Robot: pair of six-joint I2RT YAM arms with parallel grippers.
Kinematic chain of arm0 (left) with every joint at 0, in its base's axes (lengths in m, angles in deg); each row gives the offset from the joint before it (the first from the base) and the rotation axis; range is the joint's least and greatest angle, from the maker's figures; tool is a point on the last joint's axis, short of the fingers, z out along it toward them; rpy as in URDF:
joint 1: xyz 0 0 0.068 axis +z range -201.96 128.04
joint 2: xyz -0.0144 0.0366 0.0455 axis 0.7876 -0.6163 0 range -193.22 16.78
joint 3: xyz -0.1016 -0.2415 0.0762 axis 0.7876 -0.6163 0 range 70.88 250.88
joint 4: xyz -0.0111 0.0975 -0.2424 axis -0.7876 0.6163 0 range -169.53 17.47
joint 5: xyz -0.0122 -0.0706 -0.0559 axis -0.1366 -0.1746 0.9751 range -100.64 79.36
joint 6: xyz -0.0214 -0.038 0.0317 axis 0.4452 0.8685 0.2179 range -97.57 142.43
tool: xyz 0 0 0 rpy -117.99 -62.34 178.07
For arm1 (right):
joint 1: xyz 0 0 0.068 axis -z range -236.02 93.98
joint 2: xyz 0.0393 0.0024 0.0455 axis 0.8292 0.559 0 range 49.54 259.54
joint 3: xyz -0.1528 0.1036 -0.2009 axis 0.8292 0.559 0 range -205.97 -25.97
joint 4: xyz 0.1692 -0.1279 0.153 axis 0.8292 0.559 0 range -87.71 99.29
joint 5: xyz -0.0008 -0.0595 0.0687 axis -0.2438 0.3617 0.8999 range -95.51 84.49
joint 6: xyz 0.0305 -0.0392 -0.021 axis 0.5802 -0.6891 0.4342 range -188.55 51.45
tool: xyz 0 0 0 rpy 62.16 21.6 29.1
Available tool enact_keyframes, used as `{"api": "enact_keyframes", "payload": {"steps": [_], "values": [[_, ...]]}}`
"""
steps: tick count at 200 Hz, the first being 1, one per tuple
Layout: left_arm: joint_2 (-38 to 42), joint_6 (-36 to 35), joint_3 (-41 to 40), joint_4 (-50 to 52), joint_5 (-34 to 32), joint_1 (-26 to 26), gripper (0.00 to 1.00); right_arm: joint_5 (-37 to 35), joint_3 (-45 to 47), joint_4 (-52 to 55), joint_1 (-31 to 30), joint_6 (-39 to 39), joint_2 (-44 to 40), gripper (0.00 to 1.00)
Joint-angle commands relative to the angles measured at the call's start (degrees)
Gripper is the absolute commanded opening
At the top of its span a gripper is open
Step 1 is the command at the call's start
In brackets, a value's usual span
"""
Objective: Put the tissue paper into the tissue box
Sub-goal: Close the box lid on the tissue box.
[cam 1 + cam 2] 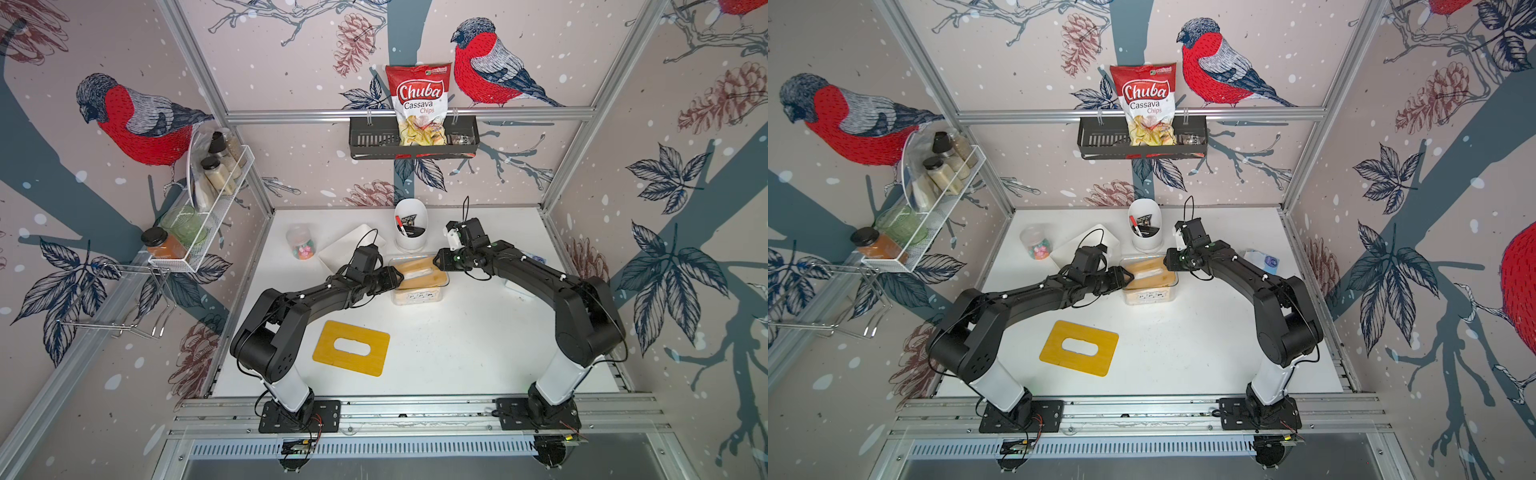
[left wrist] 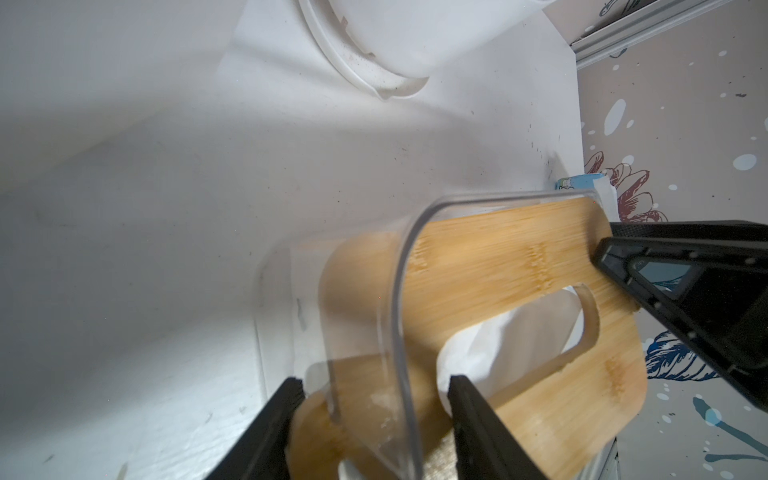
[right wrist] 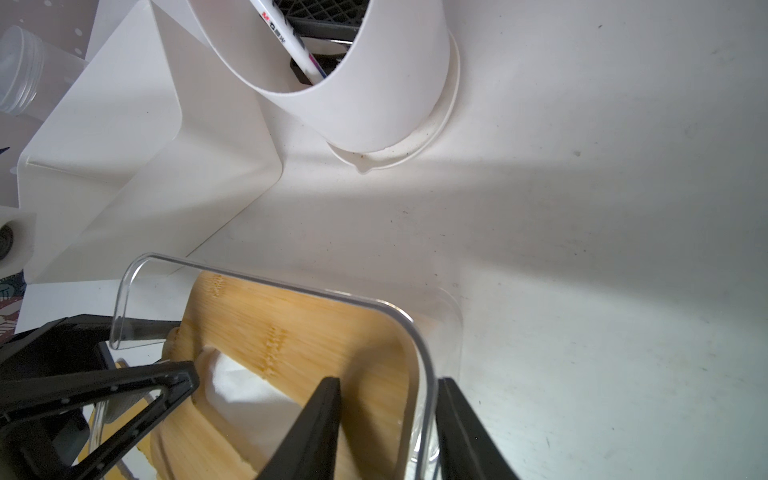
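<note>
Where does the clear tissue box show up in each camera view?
Top view: clear tissue box mid-table, in front of the white pen cup.
Top view: same spot.
Left wrist: close up, clear rim crossing the bamboo lid.
Right wrist: close up, wall beside that lid.
Shared landmark: the cup, just beyond the box everywhere.

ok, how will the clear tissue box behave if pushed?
The clear tissue box probably slides: smooth plastic on the smooth white table. Likely light, holding tissue and a tilted bamboo lid. Its thin rim may flex when squeezed.
</note>
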Motion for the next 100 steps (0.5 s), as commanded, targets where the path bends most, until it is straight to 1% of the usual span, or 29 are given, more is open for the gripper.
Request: {"api": "enact_keyframes", "payload": {"steps": [1,48,77,100], "values": [[1.17,-1.93,0.54,-5.44,6.02,-0.76,0.59,7.06,1.59,2.58,0.00,-1.21,0.49,0.44],[2.04,-1.24,-0.26,-8.53,8.92,-0.68,0.61,9.82,1.77,3.10,2.05,-3.54,-0.05,0.48],[2.55,-0.64,-0.83,-8.95,8.77,-0.67,0.61,9.83,1.74,3.51,2.63,-4.04,0.01,0.52],[3.22,-1.26,-1.21,-8.39,7.39,-0.60,0.59,10.45,1.79,3.34,3.23,-3.97,0.12,0.55]]}}
